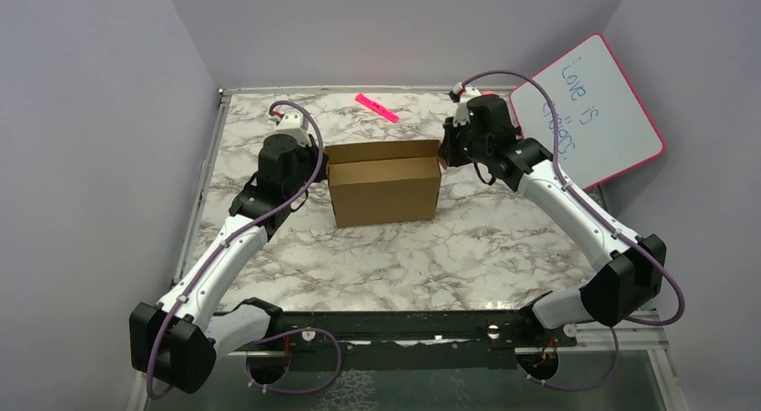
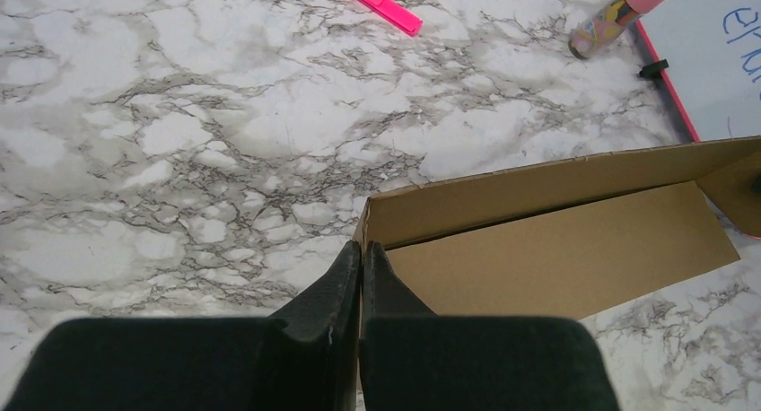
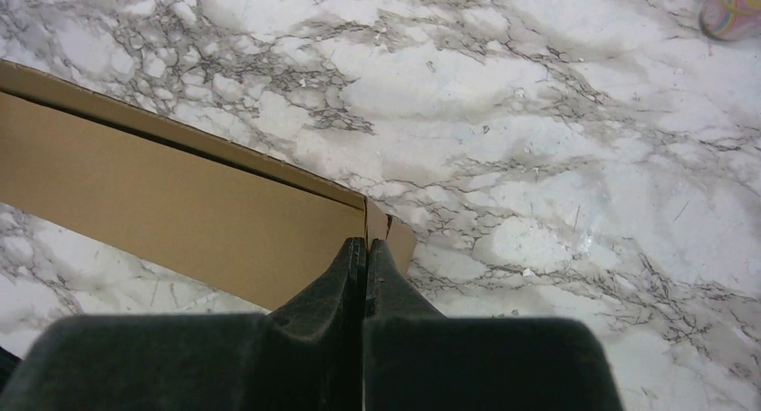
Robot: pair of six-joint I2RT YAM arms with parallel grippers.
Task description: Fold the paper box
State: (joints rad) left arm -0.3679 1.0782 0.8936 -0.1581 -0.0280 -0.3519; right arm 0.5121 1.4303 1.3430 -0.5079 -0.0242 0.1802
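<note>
The paper box (image 1: pixel 386 191) is plain brown cardboard and stands with a flap folded over its top and the back flap upright in the middle of the marble table, its front wall facing the arms. My left gripper (image 1: pixel 325 167) is at its upper left corner. In the left wrist view the gripper (image 2: pixel 362 247) is shut on the edge of the box's left end wall, with the folded top flap beyond. My right gripper (image 1: pixel 442 155) is at the upper right corner. In the right wrist view it (image 3: pixel 366 242) is shut on the right end wall of the box (image 3: pixel 179 196).
A pink highlighter (image 1: pixel 377 108) lies behind the box near the back wall and shows in the left wrist view (image 2: pixel 377 3). A pink-framed whiteboard (image 1: pixel 588 115) leans at the back right, with a pink-capped tube (image 2: pixel 619 16) beside it. A metal rail (image 1: pixel 208 160) edges the table's left side.
</note>
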